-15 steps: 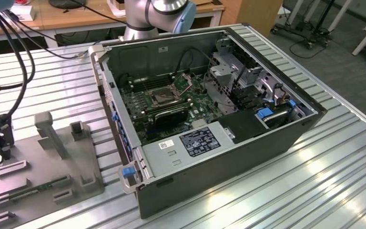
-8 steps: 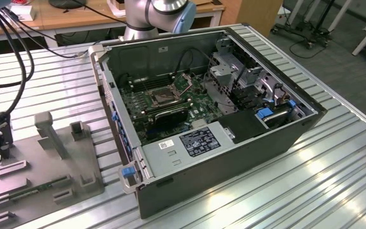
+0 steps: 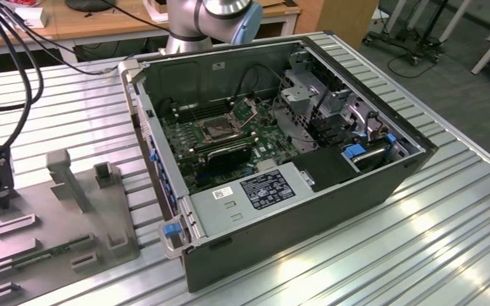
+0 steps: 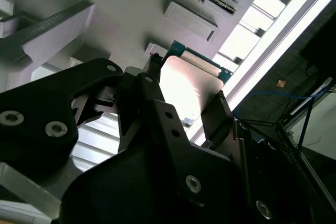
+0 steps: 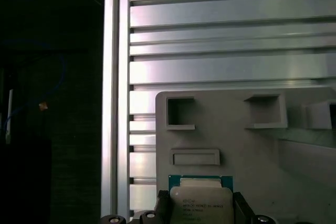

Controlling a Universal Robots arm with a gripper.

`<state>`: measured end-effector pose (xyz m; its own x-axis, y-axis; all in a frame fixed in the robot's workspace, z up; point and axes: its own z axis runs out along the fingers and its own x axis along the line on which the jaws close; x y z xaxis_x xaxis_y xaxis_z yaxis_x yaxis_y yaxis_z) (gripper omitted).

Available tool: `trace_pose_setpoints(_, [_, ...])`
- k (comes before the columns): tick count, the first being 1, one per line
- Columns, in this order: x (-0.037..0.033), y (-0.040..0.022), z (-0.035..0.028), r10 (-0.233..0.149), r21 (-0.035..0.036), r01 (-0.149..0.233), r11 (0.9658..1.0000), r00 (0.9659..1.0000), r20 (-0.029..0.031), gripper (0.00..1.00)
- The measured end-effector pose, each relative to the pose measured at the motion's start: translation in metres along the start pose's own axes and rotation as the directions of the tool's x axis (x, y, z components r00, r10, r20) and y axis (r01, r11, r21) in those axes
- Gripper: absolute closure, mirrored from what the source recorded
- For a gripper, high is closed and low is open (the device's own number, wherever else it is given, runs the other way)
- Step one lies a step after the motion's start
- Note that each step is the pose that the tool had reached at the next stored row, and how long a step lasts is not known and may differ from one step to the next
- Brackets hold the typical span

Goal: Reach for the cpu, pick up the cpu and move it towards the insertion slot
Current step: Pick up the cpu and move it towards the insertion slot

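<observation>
Open air above the insertion slot (image 3: pixel 217 129) — case wall (image 3: pixel 147 121) and drive cage (image 3: pixel 300 95) close alongside

Shiny silvery metal cpu (image 4: pixel 184 85)

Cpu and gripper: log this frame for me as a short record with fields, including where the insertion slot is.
cpu: pale metal face up, over the grey fixture, first wrist view
gripper: a finger at each of two opposite cpu edges, apparently closed on it
lifted: cannot tell
insertion slot: dark square socket on the green board inside the open computer case, exterior view
cpu at slot: no, apart from it
</observation>
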<state>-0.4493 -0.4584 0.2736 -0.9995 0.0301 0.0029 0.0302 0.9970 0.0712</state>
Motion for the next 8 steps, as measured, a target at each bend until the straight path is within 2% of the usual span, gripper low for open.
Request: trace_pose_setpoints(8, [0.0,0.0005,-0.0064,0.001,0.0,-0.001,1.0,1.0,0.0001,0.45])
